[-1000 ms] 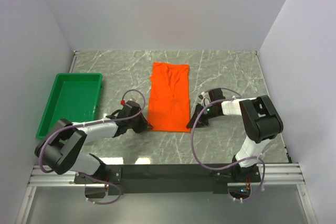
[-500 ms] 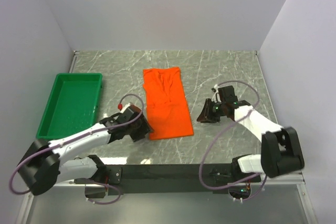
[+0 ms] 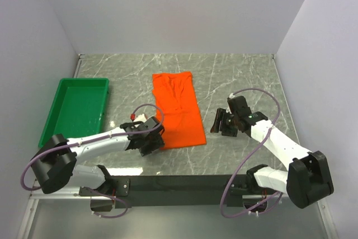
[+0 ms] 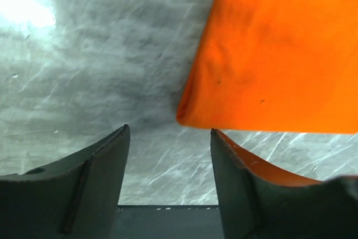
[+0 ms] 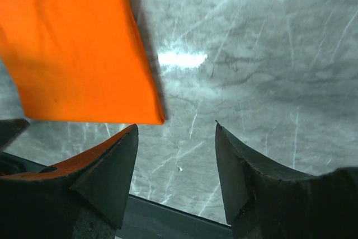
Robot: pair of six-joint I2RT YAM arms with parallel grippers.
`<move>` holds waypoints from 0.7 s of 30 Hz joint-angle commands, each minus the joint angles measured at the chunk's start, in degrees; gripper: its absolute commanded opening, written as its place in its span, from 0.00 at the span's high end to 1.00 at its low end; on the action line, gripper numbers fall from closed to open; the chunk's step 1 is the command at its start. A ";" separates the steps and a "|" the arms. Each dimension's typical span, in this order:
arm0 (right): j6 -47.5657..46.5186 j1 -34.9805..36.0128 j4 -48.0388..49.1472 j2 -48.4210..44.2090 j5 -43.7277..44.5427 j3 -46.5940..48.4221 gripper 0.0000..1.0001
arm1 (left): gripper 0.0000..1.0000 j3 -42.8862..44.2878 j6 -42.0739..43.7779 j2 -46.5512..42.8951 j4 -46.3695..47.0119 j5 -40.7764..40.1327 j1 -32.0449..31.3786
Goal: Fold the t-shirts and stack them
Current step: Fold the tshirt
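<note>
The orange t-shirt [image 3: 178, 110] lies flat on the marble table as a long folded strip, slightly slanted. My left gripper [image 3: 152, 138] sits at its near left corner, open, with only bare table between the fingers; that corner [image 4: 193, 117] shows just ahead of them in the left wrist view. My right gripper [image 3: 218, 122] stands open a little right of the shirt's near right corner [image 5: 154, 117], nothing between its fingers. The shirt's orange cloth [image 5: 72, 48] fills the upper left of the right wrist view.
A green tray [image 3: 61, 113] sits at the left of the table, beside the left arm. White walls close in the table at the back and both sides. The black base rail [image 3: 179, 184] runs along the near edge.
Both grippers have opened and let go of the shirt's near corners. The shirt now lies slanted, its far end shifted left. The right arm swung outward to the right.
</note>
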 commanded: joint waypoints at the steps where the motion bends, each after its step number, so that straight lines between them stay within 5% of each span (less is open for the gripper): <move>1: 2.41 2.97 -0.06 0.18 3.69 -0.90 0.37 | 0.36 4.08 -0.49 1.26 -1.15 -3.67 -0.87; 21: 6.28 11.41 -3.05 6.69 8.52 4.02 0.41 | 0.47 9.26 0.57 14.88 -4.67 -3.41 -3.42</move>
